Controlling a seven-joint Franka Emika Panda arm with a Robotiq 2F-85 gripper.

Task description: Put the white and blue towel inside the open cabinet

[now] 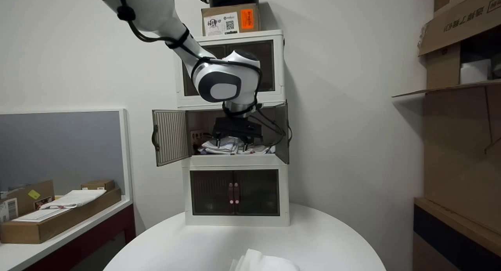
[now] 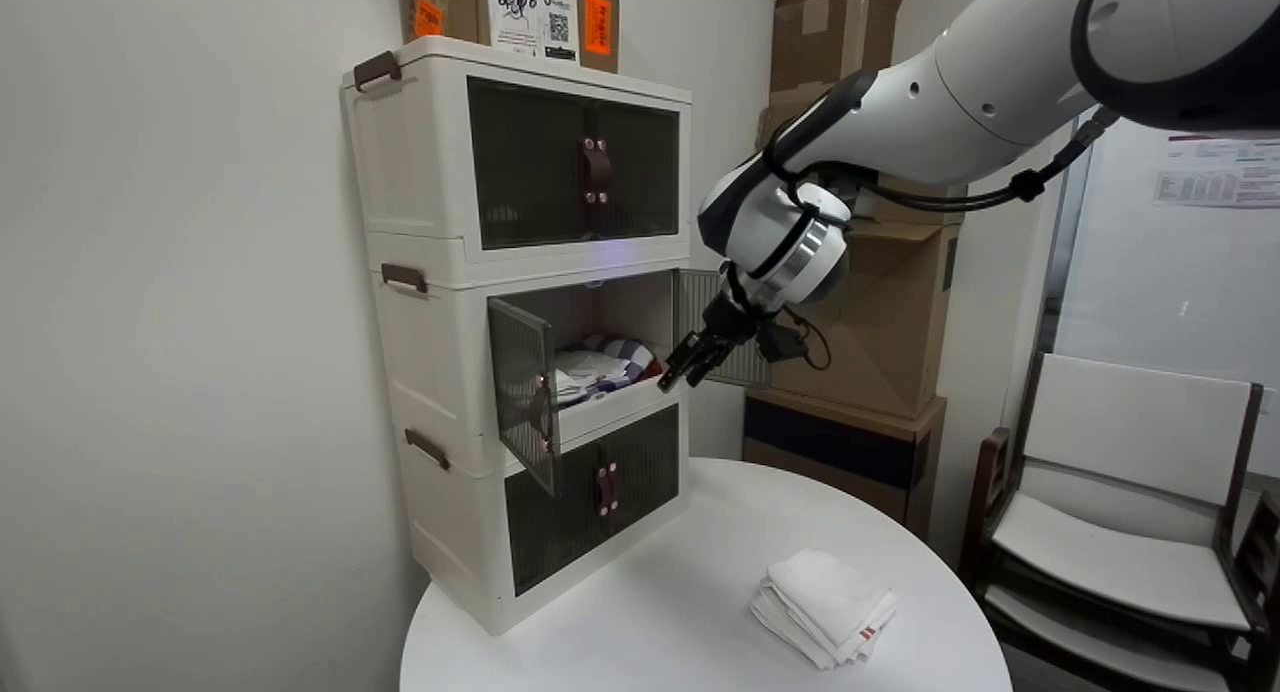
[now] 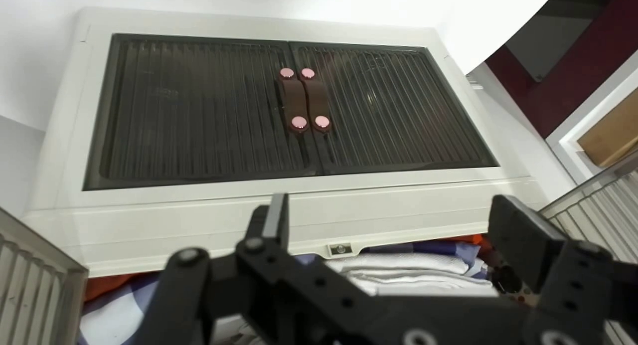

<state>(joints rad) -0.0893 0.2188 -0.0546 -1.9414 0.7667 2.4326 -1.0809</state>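
We view a white, boxy three-tier cabinet tower (image 1: pixel 235 160) from three places.
In an exterior view we face it squarely from well back, across a round white desk (image 1: pixel 332 239); in an exterior view we look obliquely downward past its white side panel (image 2: pixel 430 362). Both share tower and desk. In the wrist view we peer steeply down past black fingers (image 3: pixel 523 240) at its lowest dark ribbed doors (image 3: pixel 199 110), very near.

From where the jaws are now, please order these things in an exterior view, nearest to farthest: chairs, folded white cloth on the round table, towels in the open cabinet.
1. Towels: picture-left, inside the open cabinet.
2. Folded white cloth: below, on the round table.
3. Chairs: picture-right, beyond the table.
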